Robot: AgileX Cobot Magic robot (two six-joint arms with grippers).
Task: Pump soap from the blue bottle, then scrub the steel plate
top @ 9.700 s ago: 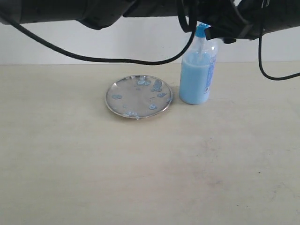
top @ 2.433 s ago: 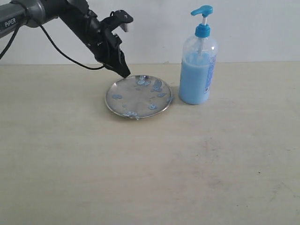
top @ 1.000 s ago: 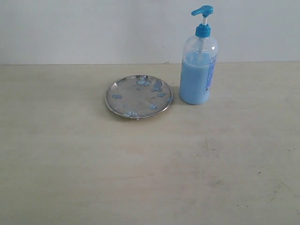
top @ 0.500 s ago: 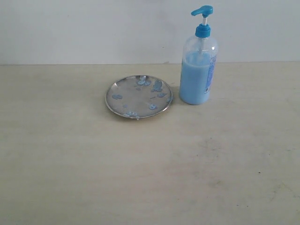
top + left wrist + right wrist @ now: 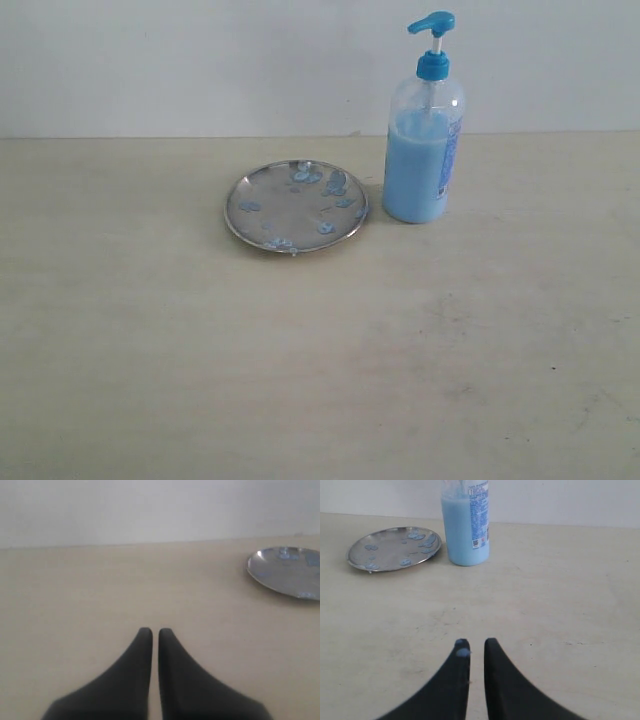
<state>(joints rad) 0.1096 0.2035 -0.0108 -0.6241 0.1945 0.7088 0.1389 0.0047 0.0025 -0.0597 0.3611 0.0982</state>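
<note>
The steel plate (image 5: 296, 206) lies on the table, dotted with pale blue soap blobs (image 5: 333, 184). Just to its right stands the blue bottle (image 5: 422, 150), upright, its pump head (image 5: 431, 22) raised and light blue soap filling most of it. Neither arm shows in the exterior view. My left gripper (image 5: 151, 631) is shut with nothing in it, low over bare table, the plate (image 5: 287, 572) off to one side. My right gripper (image 5: 474, 644) is shut and empty too, with a soap blob on one fingertip (image 5: 463, 652); the plate (image 5: 395, 548) and bottle (image 5: 466, 527) stand well ahead of it.
A pale wooden table (image 5: 320, 360) runs to a white wall (image 5: 200, 60) behind the bottle and plate. Small dark specks mark the table at the front right.
The left arm, which reached over the plate's back rim 2.4 s ago, has pulled out of the exterior view. Plate and bottle have not moved in the last second.
</note>
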